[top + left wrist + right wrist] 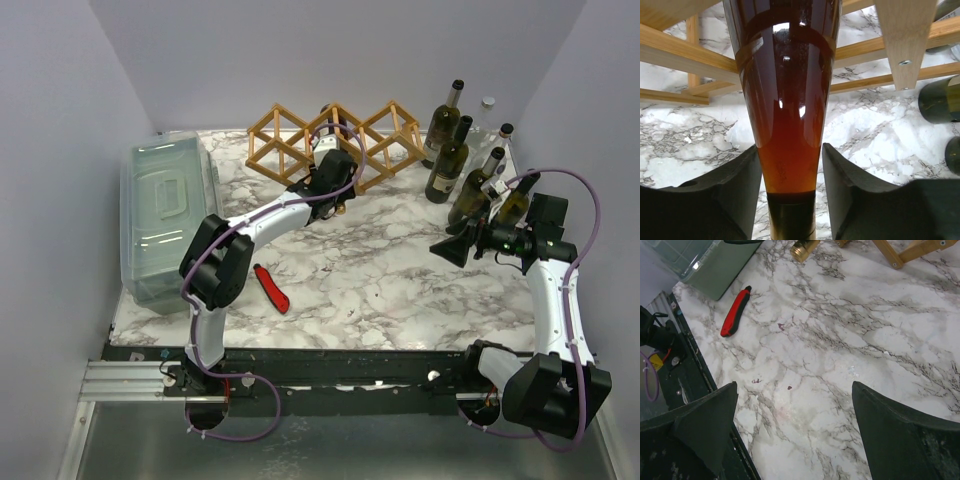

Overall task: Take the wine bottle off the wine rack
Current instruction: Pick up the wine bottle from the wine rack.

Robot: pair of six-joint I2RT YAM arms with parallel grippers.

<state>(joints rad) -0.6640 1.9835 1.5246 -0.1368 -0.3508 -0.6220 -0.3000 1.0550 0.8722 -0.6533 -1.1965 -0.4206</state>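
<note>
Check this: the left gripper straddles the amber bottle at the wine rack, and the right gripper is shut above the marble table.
Wrong: the right gripper is open, fingers spread wide above the marble table, per the right wrist view. The left gripper does straddle the amber bottle at the wine rack.

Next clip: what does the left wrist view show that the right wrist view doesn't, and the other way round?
Left wrist only: the amber neck of the wine bottle between the fingers of the left gripper, and dark green bottles at the right edge. Right wrist only: the open right gripper, a red-and-black tool, a translucent bin. Both: the marble table and slats of the wine rack. A gold cap at the right wrist's top edge is probably that bottle's.
</note>
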